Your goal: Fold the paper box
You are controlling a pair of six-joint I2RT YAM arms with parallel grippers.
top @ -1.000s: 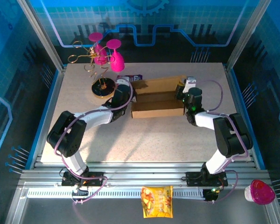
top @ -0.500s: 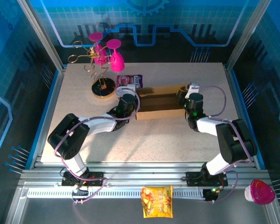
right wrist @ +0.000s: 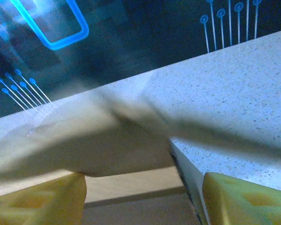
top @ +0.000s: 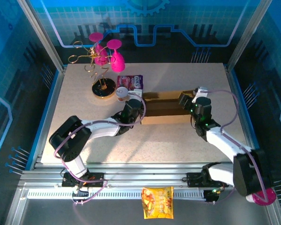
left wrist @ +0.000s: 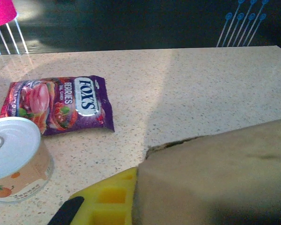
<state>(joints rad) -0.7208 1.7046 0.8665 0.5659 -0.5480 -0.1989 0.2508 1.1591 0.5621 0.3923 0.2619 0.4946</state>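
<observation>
From above, you have the box (top: 163,108) lying across the back middle of the table (top: 178,145), an arm at each end. It already reads as a shallow tray with its long walls up, so I judge the fold well under way. The ends and the closing flap look unfinished, though shadow hides the inside. The left gripper (top: 138,109) sits at the box's left end and the right gripper (top: 187,100) at its right end. Since a second ago the box looks narrower and flatter and has slid toward you. That uncovered more of the packet (top: 131,82) and the can (top: 122,93) behind it. Both arms have followed, the right one stretching out. From your left wrist, one yellow pad (left wrist: 107,202) presses right against a cardboard panel that covers the other side. The jaws are together and, as far as I can judge, pinched on that end panel. From your right wrist, the two yellow pads (right wrist: 42,199) stand well apart with cardboard between and above them, clamping nothing. A second ago these jaws were nearly together.
</observation>
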